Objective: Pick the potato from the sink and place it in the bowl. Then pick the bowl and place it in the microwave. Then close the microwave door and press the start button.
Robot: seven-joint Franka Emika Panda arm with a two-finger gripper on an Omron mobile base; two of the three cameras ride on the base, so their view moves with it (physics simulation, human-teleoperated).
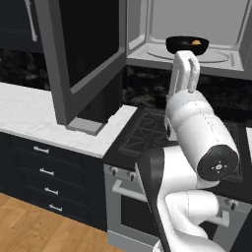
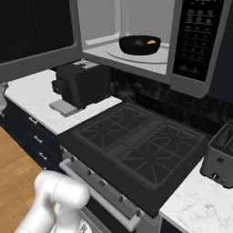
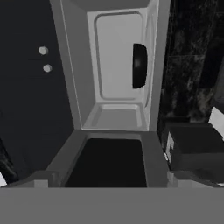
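Left base view: bowl (image 1: 187, 45) with potato (image 1: 196, 43) sitting on the microwave (image 1: 236, 59) turntable, door (image 1: 83, 54) swung wide open to the left.

Right base view: same bowl, well inside the cavity.

Hand view: rolled sideways, looking along the open door toward the cavity; jaws released, holding nothing. Next, probably pushing the door shut.

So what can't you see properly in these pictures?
- Potato: just an orange speck in the bowl, right base view; the bowl's rim hides the rest.
- Microwave button labels: too small to read.
- Toaster: cut off by the right edge.
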